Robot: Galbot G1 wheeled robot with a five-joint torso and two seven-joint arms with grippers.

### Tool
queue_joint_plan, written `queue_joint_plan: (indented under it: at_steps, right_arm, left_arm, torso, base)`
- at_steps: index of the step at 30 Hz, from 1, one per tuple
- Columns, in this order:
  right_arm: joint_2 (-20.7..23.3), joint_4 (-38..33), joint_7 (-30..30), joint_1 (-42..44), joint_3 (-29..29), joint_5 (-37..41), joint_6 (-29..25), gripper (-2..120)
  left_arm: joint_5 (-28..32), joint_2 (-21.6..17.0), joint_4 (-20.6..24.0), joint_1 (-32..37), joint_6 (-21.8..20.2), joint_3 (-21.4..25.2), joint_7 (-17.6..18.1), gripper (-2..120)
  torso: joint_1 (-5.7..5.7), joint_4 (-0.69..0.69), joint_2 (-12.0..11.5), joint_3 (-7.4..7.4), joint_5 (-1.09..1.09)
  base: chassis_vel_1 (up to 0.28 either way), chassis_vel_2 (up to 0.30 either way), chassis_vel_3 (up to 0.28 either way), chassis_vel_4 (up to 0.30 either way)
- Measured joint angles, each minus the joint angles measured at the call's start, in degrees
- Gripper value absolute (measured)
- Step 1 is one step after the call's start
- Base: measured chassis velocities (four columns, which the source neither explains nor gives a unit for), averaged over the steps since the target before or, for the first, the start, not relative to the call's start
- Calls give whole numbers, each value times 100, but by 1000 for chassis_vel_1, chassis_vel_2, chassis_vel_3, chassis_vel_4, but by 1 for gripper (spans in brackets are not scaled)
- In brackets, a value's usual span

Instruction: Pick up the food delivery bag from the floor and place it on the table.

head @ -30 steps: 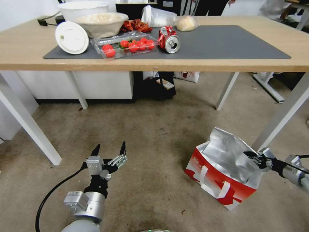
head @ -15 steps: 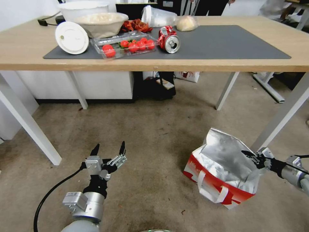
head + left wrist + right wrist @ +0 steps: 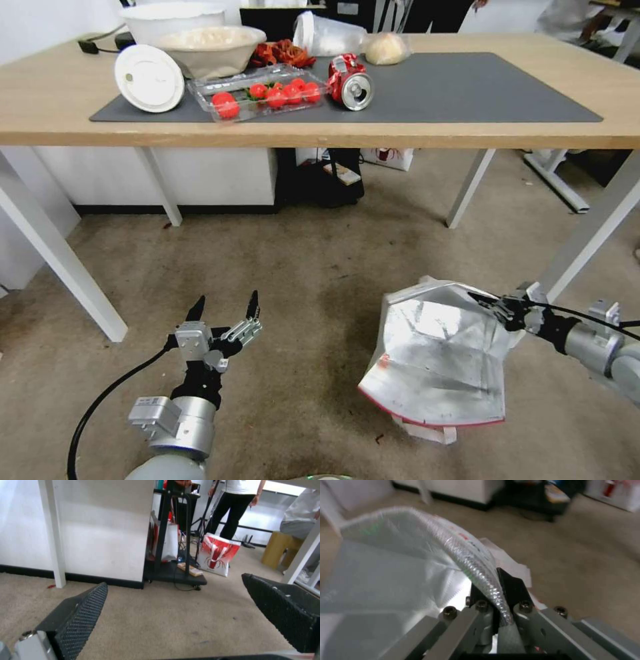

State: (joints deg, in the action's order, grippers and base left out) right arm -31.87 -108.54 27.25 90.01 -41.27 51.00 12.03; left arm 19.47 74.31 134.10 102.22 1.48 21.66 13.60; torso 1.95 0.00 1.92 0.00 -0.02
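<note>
The food delivery bag (image 3: 437,357) hangs tipped off the floor (image 3: 300,267), its silver foil mouth facing me and a red edge and a white handle showing at its lower side. My right gripper (image 3: 497,308) is shut on the bag's upper right rim. In the right wrist view the fingers (image 3: 511,585) pinch the foil edge of the bag (image 3: 403,562). My left gripper (image 3: 225,307) stays open low over the carpet at the front left, holding nothing, and stands wide open (image 3: 175,580) in its wrist view. The table (image 3: 467,137) stretches across the back with a dark grey mat (image 3: 467,87).
The mat's left half holds bowls (image 3: 207,47), a white lid (image 3: 148,77), a tray of tomatoes (image 3: 263,93) and a crushed red can (image 3: 350,81). A white table leg (image 3: 587,233) slants just behind the bag. Another red-and-white bag (image 3: 387,158) stands beyond the table.
The right gripper moved up and to the left, lifting and tipping the bag so its foil mouth now faces me. The left arm has not moved.
</note>
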Motion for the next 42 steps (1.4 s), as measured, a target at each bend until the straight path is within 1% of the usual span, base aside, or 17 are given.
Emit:
queue_joint_plan:
  at_steps: [4, 5, 7, 8, 9, 11, 12, 13, 14, 15, 16, 17, 19, 24, 29, 33, 42]
  right_arm:
    - [275, -764, -462, 292, -111, 882, 260, 0]
    - [275, -764, -462, 292, -111, 882, 260, 0]
    - [358, -957, -619, 356, -145, 1212, 340, 0]
    - [428, -1138, -780, 389, -180, 1610, 427, 0]
    - [428, -1138, -780, 389, -180, 1610, 427, 0]
    - [494, -1349, -987, 410, -223, 2267, 563, 0]
    - [551, -1524, -1162, 412, -260, 2849, 673, 0]
    - [551, -1524, -1162, 412, -260, 2849, 673, 0]
    - [573, -1576, -1212, 412, -271, 3029, 707, 0]
    - [636, -1689, -1316, 426, -310, 3407, 776, 0]
    - [636, -1689, -1316, 426, -310, 3407, 776, 0]
    - [702, -1791, -1416, 507, -399, 3724, 834, 0]
    - [783, -1907, -1470, 643, -545, 3999, 918, 0]
    - [838, -2031, -1441, 789, -658, 4118, 992, 0]
    - [832, -2166, -1382, 886, -749, 4030, 1000, 0]
    - [765, -2345, -1355, 1039, -844, 3958, 993, 0]
    - [670, -2467, -1307, 1156, -849, 3873, 984, 0]
  left_arm:
    - [12, 7, 28, 15, 7, 29, -3, 100]
    - [12, 7, 28, 15, 7, 29, -3, 100]
    - [32, 5, 44, 35, 14, 46, -19, 100]
    - [45, 4, 62, 44, 18, 67, -26, 100]
    - [45, 4, 62, 44, 18, 67, -26, 100]
    - [55, 5, 80, 46, 18, 81, -25, 100]
    - [58, 8, 90, 43, 18, 88, -15, 100]
    - [58, 8, 90, 43, 18, 88, -15, 100]
    - [59, 9, 98, 41, 18, 91, -1, 100]
    - [59, 12, 103, 36, 18, 103, 27, 100]
    - [59, 12, 103, 36, 18, 103, 27, 100]
    - [62, 12, 102, 33, 36, 118, 28, 100]
    - [65, 12, 102, 29, 62, 146, 25, 100]
    - [68, 15, 76, 13, 70, 164, -2, 100]
    - [64, 25, 85, -5, 53, 182, -49, 100]
    - [42, 24, 122, -21, -44, 197, -62, 100]
    - [15, 32, 144, -11, -56, 175, -24, 100]
  torso:
    - [0, 1, 0, 0, 0]
    - [0, 1, 0, 0, 0]
    - [0, 0, 0, 0, 0]
    - [0, 0, 0, 0, 1]
    - [0, 0, 0, 0, 1]
    - [0, 0, 0, 0, 1]
    - [0, 1, 0, 0, 0]
    - [0, 1, 0, 0, 0]
    - [0, 1, 0, 0, 0]
    - [0, 1, 0, 0, 2]
    - [0, 1, 0, 0, 2]
    - [0, 1, 0, 0, 2]
    - [0, 0, 0, 0, 1]
    - [0, 0, 0, 0, 1]
    - [0, 0, 0, 0, 1]
    - [0, 0, 0, 0, 1]
    - [0, 0, 0, 0, 2]
  base:
    - [0, 0, 0, 0]
    - [0, 0, 0, 0]
    - [0, 0, 0, 0]
    - [0, 0, 0, 0]
    - [0, 0, 0, 0]
    - [0, 0, 0, 0]
    - [0, 0, 0, 0]
    - [0, 0, 0, 0]
    - [0, 0, 0, 0]
    - [0, 0, 0, 0]
    - [0, 0, 0, 0]
    - [0, 0, 0, 0]
    - [0, 0, 0, 0]
    - [0, 0, 0, 0]
    - [0, 0, 0, 0]
    - [0, 0, 0, 0]
    - [0, 0, 0, 0]
